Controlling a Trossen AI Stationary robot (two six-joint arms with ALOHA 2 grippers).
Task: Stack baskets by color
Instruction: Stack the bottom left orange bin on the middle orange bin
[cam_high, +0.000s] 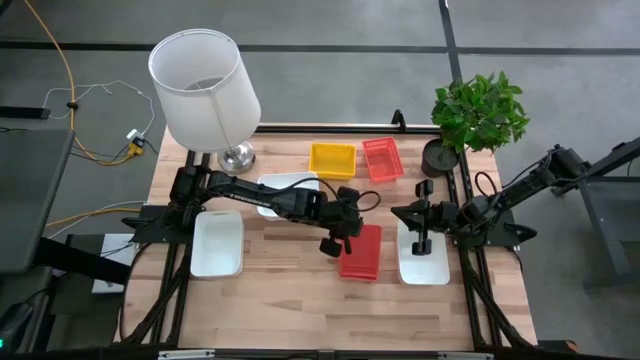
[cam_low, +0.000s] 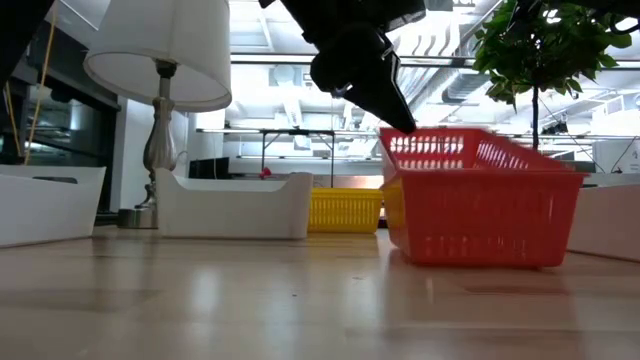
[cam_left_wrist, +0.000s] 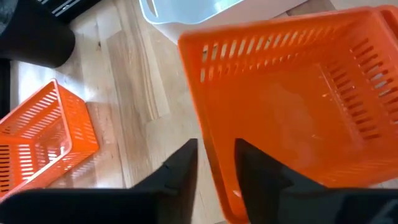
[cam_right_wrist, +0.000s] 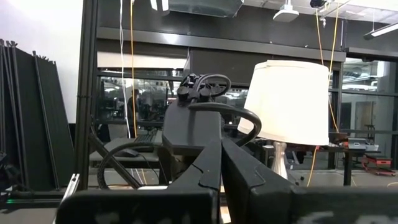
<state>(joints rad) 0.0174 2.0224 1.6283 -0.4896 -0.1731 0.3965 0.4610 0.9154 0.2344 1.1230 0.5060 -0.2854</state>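
The left gripper (cam_high: 331, 243) sits at the far-left corner of a red basket (cam_high: 361, 251) on the tabletop (cam_high: 300, 300); in the left wrist view its two fingers (cam_left_wrist: 177, 177) stand slightly apart, straddling the basket's mesh wall, one finger inside and one outside. The fingers are not pressing on the wall; whether they have just let go cannot be told. In the low view this basket (cam_low: 480, 195) rests flat on the wood with the gripper at its upper rim. A second red basket (cam_high: 381, 158) lies farther off, beyond the gripper, beside a yellow basket (cam_high: 332, 159). One white basket (cam_high: 218, 243) lies to the gripper's left, and another white basket (cam_high: 285, 190) sits beneath the left arm. The right gripper (cam_high: 421, 243), fingers pressed together and holding nothing, hovers over a third white basket (cam_high: 424, 262), just right of the red basket. A lamp (cam_high: 205, 90) and a potted plant (cam_high: 478, 112) stand at the far corners.
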